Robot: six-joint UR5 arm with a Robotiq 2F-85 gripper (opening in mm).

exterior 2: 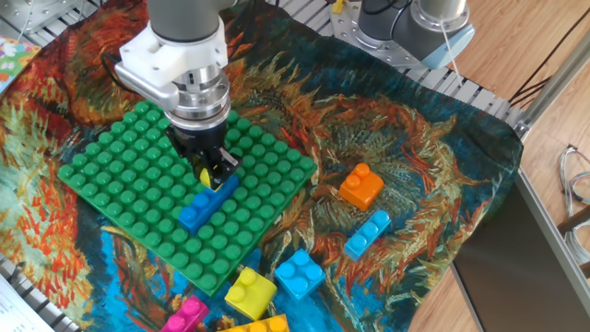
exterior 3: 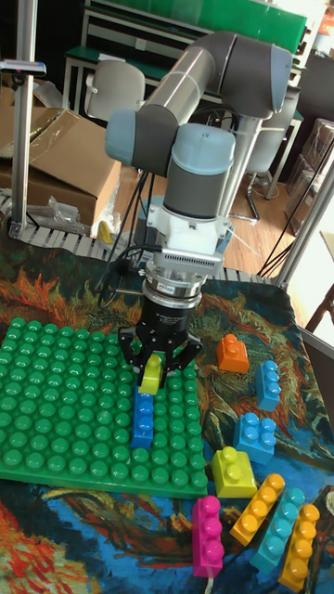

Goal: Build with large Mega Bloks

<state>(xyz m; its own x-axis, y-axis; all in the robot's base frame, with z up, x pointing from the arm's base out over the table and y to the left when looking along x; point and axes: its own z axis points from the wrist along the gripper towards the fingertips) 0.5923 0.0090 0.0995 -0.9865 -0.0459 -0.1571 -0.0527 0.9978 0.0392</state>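
Observation:
My gripper [exterior 2: 211,170] [exterior 3: 156,364] is shut on a short yellow brick [exterior 2: 208,177] [exterior 3: 151,372]. It holds the brick upright over the green baseplate [exterior 2: 120,175] [exterior 3: 65,408]. The yellow brick sits at the far end of a long blue brick [exterior 2: 205,205] [exterior 3: 143,419] that lies studded onto the baseplate. Whether the two bricks touch I cannot tell. The gripper's fingers [exterior 3: 181,357] hide most of the yellow brick's sides.
Loose bricks lie on the patterned cloth to the right and front: orange [exterior 2: 360,186] [exterior 3: 232,354], light blue [exterior 2: 367,233] [exterior 3: 267,383], another light blue [exterior 2: 298,273] [exterior 3: 252,436], yellow [exterior 2: 250,291] [exterior 3: 233,471], pink [exterior 2: 184,316] [exterior 3: 207,535], and long orange [exterior 3: 257,509] and teal [exterior 3: 278,529] ones.

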